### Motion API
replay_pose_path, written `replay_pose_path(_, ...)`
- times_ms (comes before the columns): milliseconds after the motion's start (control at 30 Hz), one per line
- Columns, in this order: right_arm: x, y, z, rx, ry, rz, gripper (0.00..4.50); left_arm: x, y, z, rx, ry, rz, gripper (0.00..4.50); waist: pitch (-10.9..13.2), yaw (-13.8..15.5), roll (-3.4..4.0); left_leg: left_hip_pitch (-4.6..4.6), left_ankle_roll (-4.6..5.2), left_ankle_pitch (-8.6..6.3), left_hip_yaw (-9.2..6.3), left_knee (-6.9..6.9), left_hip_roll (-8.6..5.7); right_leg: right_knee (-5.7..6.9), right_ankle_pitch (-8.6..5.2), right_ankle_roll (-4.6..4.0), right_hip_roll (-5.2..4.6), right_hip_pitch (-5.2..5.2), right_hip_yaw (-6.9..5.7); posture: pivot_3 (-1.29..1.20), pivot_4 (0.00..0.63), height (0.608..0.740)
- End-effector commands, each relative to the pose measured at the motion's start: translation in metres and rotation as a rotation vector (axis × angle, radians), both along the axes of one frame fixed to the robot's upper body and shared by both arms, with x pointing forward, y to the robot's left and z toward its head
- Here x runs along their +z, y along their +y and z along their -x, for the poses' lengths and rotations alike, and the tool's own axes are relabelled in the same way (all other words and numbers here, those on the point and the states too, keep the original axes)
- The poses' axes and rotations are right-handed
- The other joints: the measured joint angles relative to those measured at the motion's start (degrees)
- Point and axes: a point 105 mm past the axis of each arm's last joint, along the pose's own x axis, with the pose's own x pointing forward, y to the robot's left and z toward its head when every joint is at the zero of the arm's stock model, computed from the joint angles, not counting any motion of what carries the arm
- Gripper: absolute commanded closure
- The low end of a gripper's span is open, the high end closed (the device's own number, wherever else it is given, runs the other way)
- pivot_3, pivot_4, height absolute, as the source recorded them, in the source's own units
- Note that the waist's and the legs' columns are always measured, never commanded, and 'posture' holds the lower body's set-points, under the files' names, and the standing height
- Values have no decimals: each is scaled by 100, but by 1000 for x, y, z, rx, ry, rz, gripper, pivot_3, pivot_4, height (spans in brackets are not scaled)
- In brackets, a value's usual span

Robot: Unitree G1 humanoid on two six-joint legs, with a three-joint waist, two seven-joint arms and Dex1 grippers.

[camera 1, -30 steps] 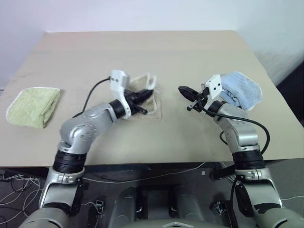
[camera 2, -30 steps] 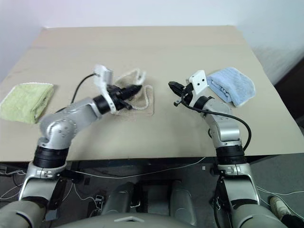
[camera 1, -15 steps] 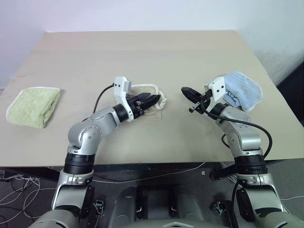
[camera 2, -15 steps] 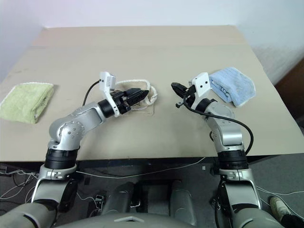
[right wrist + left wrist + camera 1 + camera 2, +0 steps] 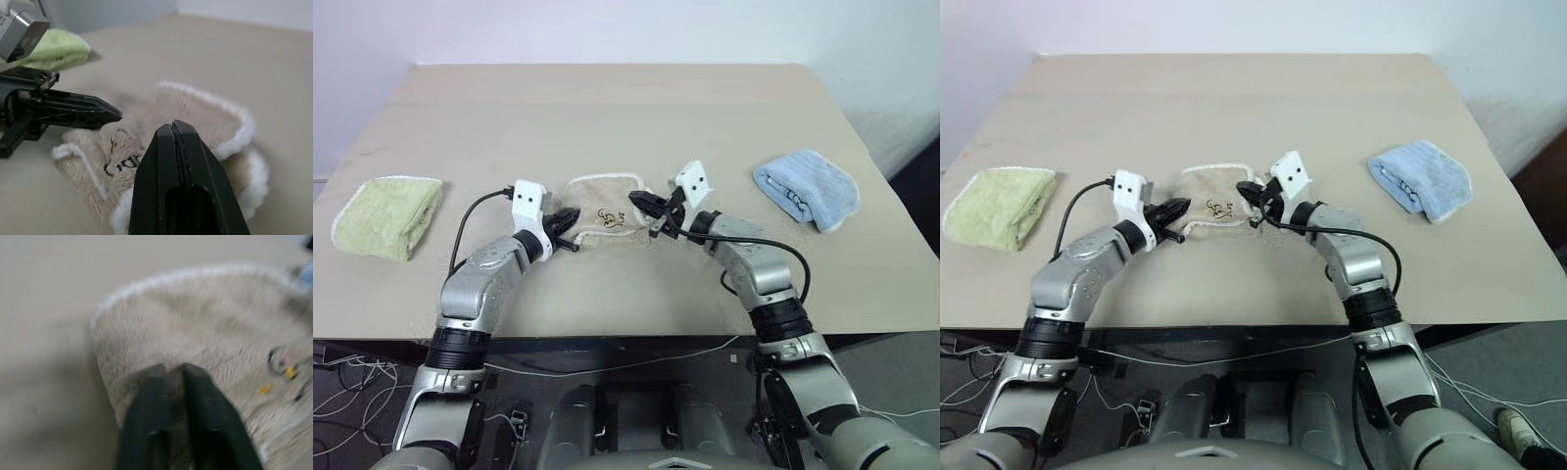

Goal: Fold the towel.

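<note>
The towel (image 5: pixel 603 199) lies folded into a small beige pad with white trim in the middle of the table, its dark embroidered mark (image 5: pixel 609 216) facing up. My left gripper (image 5: pixel 572 217) is shut, its tips resting on the towel's left edge; in the left wrist view the closed fingers (image 5: pixel 151 396) lie over the nap, and I see no cloth pinched between them. My right gripper (image 5: pixel 638 201) is shut and empty, its tips at the towel's right edge (image 5: pixel 234 132). The two grippers face each other across the towel.
A folded light-green towel (image 5: pixel 386 215) lies at the table's left side. A light-blue towel (image 5: pixel 808 189) sits at the right. The table's front edge (image 5: pixel 626 331) runs just below both forearms. Bare tabletop stretches behind the towel.
The left gripper let go of the raised towel flap, drew back left and down, and shut again. The towel now lies folded but rumpled, its right end puffed up. The right gripper swung left to the towel's right edge.
</note>
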Motion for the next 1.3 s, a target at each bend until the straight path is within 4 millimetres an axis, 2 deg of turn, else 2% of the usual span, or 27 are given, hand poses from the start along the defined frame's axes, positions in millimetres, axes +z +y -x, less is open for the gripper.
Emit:
replay_pose_path(33, -21, 4, -5, -9, 51, 68, 4500, -8, -1, 0, -21, -30, -96, 4474, 0, -8, 1, 0, 0, 0, 0, -1, 1, 0, 0, 0, 0, -2, 0, 0, 150, 740)
replay_pose_path(133, -42, 0, -8, -38, 94, 126, 4500, -13, -2, 0, -19, -27, -104, 4474, 0, -23, 3, 0, -2, 0, 0, -3, 3, 2, -1, -1, 0, -4, 1, 0, 150, 740)
replay_pose_path(200, -41, -2, -8, -37, 88, 117, 4500, -11, -1, 0, -15, -42, -86, 4474, -2, -24, 4, 3, -2, 0, 1, -3, 3, 5, 0, -1, -1, -3, 1, 0, 150, 740)
replay_pose_path(367, -12, -8, -2, -10, 14, 16, 4500, 19, 8, 3, 13, -127, 68, 4474, -2, -23, 4, 1, -2, 0, 0, -3, 4, 6, 0, 0, -4, -5, 2, 0, 150, 740)
replay_pose_path(433, 6, -23, -1, -26, -3, -32, 4500, 34, 30, 3, 70, -183, 48, 4474, 0, -23, 4, 0, -2, 0, 0, -3, 4, 6, 0, 0, -4, -5, 2, 0, 150, 740)
replay_pose_path(533, 17, -42, 0, -53, 45, -81, 3933, 44, 60, 7, 130, -239, -72, 4500, 1, -28, 5, 0, -2, 0, 1, -3, 5, 7, 0, 0, -4, -8, 2, 0, 150, 740)
replay_pose_path(600, 15, -52, 0, -73, 139, -117, 3279, 43, 79, 9, 164, -245, -153, 4500, 1, -32, 5, 0, -2, -1, 0, -4, 7, 5, 0, -1, -4, -8, 2, 0, 150, 740)
replay_pose_path(700, 8, -55, 2, -77, 315, -220, 2247, 34, 103, 12, 211, -221, -219, 4500, 1, -30, 6, 1, 8, -10, 0, -6, 9, 4, 0, -3, -12, -11, 4, 0, 150, 740)
replay_pose_path(767, 1, -51, 4, -70, 437, -279, 1589, 28, 111, 13, 229, -208, -243, 4500, 1, -30, 6, -1, -2, -20, 0, -8, 9, 5, 0, -5, -16, -17, 6, 0, 150, 740)
replay_pose_path(900, -8, -36, 8, -39, 613, -374, 132, 27, 110, 16, 226, -213, -236, 4500, 1, -25, 6, -21, -7, -19, 1, -10, 8, 8, 3, -10, -24, -40, 9, 0, 150, 740)
replay_pose_path(1033, -14, -20, 7, -28, 713, -406, 58, 25, 103, 17, 215, -217, -227, 4500, 1, -35, 6, -50, -19, -11, 1, -9, 7, 14, 9, -16, -26, -70, 9, 0, 150, 740)
replay_pose_path(1300, -18, 7, 5, 7, 807, -392, 58, 18, 98, 21, 213, -206, -208, 4500, 0, -79, 7, -56, -1, -2, 4, -9, 13, 14, 9, -16, -8, -74, 9, 0, 150, 740)
